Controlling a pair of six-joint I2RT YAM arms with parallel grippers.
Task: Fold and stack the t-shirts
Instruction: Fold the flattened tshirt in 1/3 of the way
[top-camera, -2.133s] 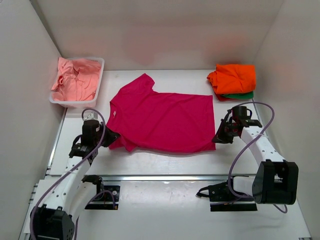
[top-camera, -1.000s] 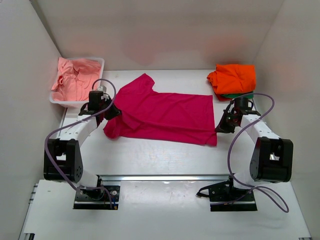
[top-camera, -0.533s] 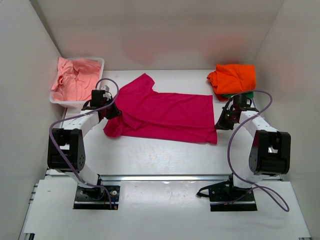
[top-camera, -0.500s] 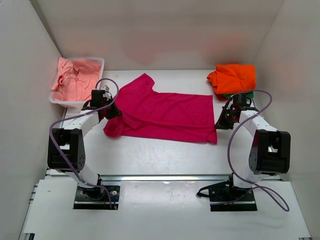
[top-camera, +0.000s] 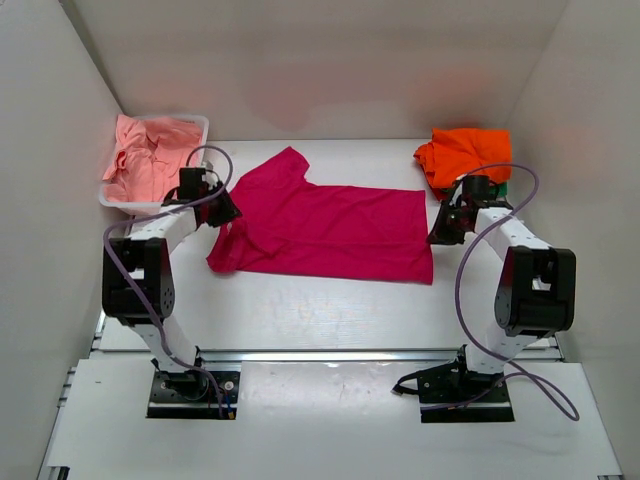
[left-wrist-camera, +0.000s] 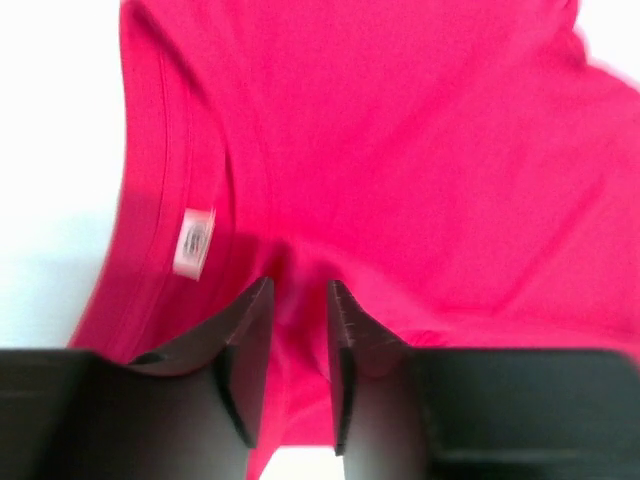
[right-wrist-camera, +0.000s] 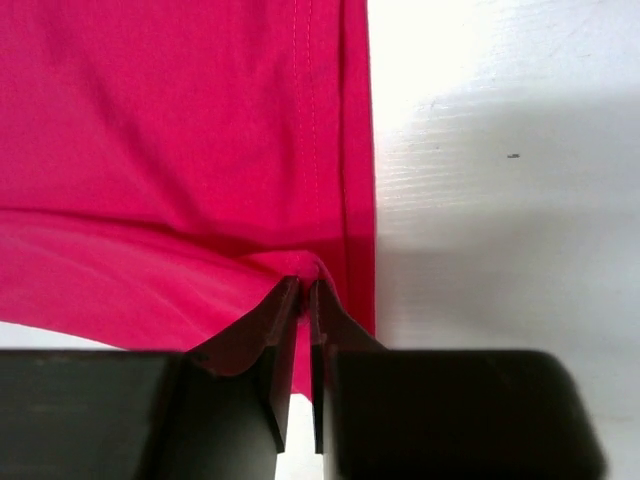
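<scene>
Overhead view: magenta shirt (top-camera: 330, 230) lies spread on the bench (top-camera: 320, 310). Left wrist view alone shows the left hand (left-wrist-camera: 298, 290), fingers parted, over the cloth beside a white label (left-wrist-camera: 193, 240). Right wrist view shows the right hand (right-wrist-camera: 303, 285) pinching a fold near the shirt's edge.
</scene>
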